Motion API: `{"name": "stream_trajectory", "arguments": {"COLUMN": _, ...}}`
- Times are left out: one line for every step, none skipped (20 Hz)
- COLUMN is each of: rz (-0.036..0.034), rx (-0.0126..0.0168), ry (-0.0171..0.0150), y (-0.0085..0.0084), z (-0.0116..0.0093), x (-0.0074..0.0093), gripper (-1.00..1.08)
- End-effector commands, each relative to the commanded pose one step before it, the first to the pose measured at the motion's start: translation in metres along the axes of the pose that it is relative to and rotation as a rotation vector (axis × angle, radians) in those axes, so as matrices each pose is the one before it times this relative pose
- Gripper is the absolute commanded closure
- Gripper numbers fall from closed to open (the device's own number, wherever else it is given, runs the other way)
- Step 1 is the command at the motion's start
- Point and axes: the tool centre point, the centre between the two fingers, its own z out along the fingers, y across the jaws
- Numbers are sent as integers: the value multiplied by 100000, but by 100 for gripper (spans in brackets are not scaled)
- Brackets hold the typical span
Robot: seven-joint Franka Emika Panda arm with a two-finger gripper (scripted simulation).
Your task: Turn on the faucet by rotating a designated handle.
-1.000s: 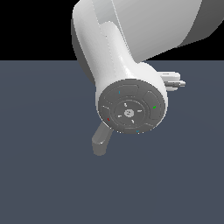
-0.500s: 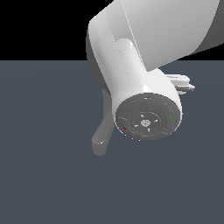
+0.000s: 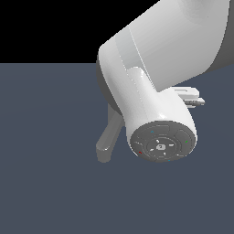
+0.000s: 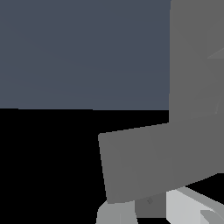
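- Grey faucet (image 3: 108, 142) low at exterior view's left of the arm, mostly hidden behind it; only a curved grey piece showing above dark blue-grey surface (image 3: 45, 183).
- White arm (image 3: 155, 87) filling centre and exterior view's right, round dark end cap facing camera.
- Hand (image 3: 194, 98) barely peeking past arm; spread of fingers impossible to tell.
- Wrist view: flat grey slab (image 4: 162, 162), close, blurred.
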Motion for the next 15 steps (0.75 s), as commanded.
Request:
{"name": "stream_trajectory", "arguments": {"rz": -698, "rx": -1434, "ry": 597, "y": 57, "z": 89, "x": 722, "gripper": 108}}
{"name": "stream_trajectory", "arguments": {"rz": -5, "rx": 32, "ry": -37, "y": -101, "z": 10, "x": 238, "gripper": 108}}
{"name": "stream_trajectory", "arguments": {"rz": 0, "rx": 0, "ry": 0, "y": -84, "z": 17, "x": 260, "gripper": 108}}
{"name": "stream_trajectory", "arguments": {"rz": -8, "rx": 54, "ry": -64, "y": -113, "z": 5, "x": 225, "gripper": 108}}
{"name": "stream_trajectory", "arguments": {"rz": 0, "rx": 0, "ry": 0, "y": -85, "z": 18, "x": 262, "gripper": 108}}
{"name": "stream_trajectory", "arguments": {"rz": -9, "rx": 54, "ry": -65, "y": -113, "z": 5, "x": 227, "gripper": 108}}
{"name": "stream_trajectory", "arguments": {"rz": 0, "rx": 0, "ry": 0, "y": -86, "z": 18, "x": 264, "gripper": 108}}
{"name": "stream_trajectory", "arguments": {"rz": -10, "rx": 53, "ry": -65, "y": -113, "z": 6, "x": 229, "gripper": 108}}
{"name": "stream_trajectory", "arguments": {"rz": 0, "rx": 0, "ry": 0, "y": -86, "z": 18, "x": 266, "gripper": 108}}
{"name": "stream_trajectory", "arguments": {"rz": -11, "rx": 51, "ry": -66, "y": -113, "z": 6, "x": 231, "gripper": 108}}
{"name": "stream_trajectory", "arguments": {"rz": -7, "rx": 29, "ry": -39, "y": -102, "z": 12, "x": 247, "gripper": 108}}
{"name": "stream_trajectory", "arguments": {"rz": 0, "rx": 0, "ry": 0, "y": -88, "z": 20, "x": 270, "gripper": 108}}
{"name": "stream_trajectory", "arguments": {"rz": -14, "rx": 48, "ry": -68, "y": -113, "z": 8, "x": 234, "gripper": 108}}
{"name": "stream_trajectory", "arguments": {"rz": -10, "rx": 26, "ry": -40, "y": -102, "z": 14, "x": 251, "gripper": 108}}
{"name": "stream_trajectory", "arguments": {"rz": 0, "rx": 0, "ry": 0, "y": 0, "z": 0, "x": 0, "gripper": 108}}
